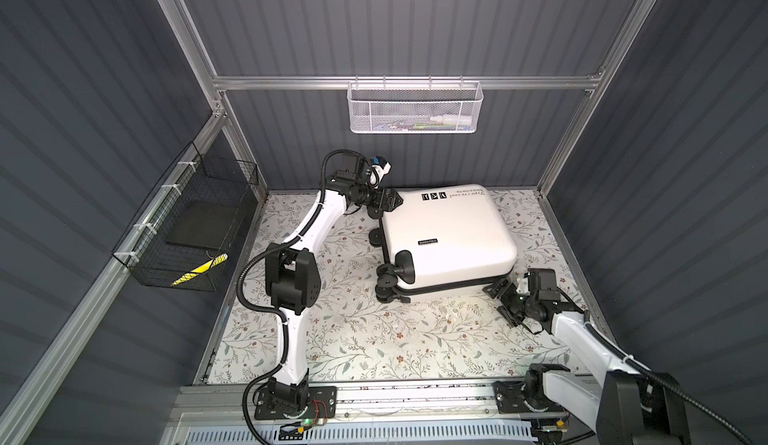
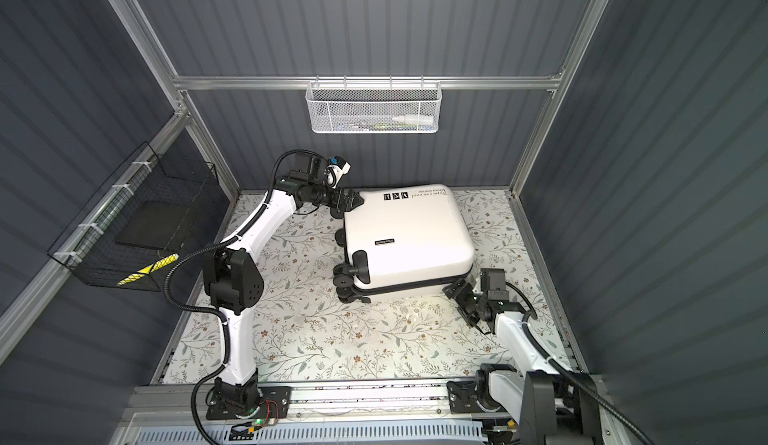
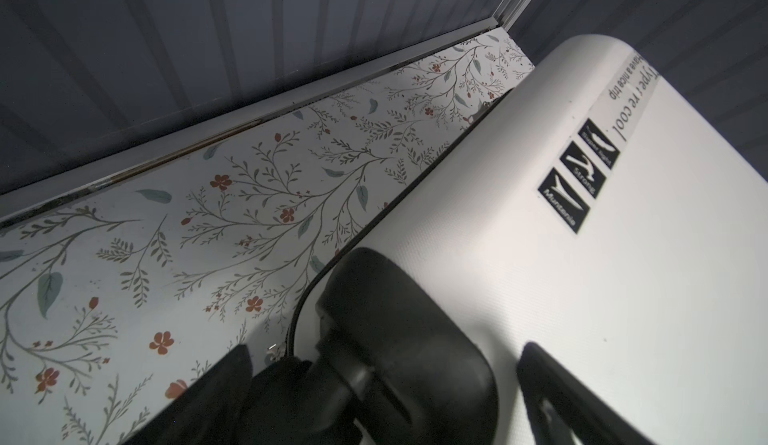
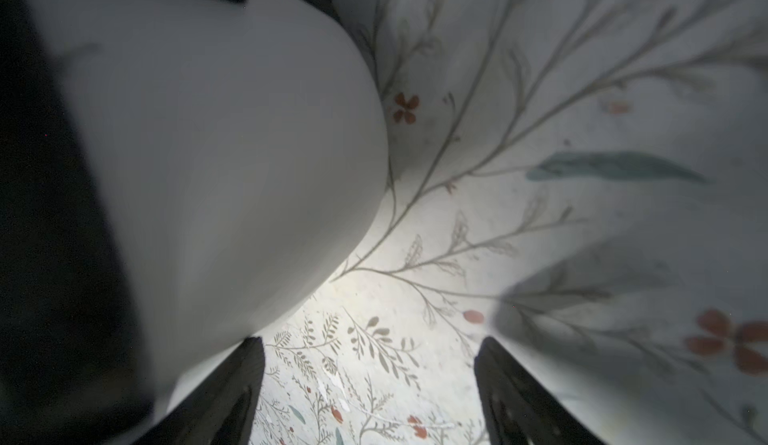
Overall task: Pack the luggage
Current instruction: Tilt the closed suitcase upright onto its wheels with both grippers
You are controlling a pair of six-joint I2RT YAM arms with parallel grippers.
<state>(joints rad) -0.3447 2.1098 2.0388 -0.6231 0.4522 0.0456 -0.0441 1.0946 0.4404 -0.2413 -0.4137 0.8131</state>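
Observation:
The luggage, a white hard-shell suitcase, lies closed and flat on the floral table, black wheels toward the left. My left gripper is at its far left corner. In the left wrist view this gripper is open, its fingers standing either side of a black wheel, with the lettered shell beyond. My right gripper sits low at the near right corner. In the right wrist view it is open over bare table, one finger beside the rounded shell.
A white mesh basket with a small bottle and other items hangs on the back wall. On the left wall a black wire basket holds a dark flat item and a yellow-and-black one. Floral table cover stretches in front of the luggage.

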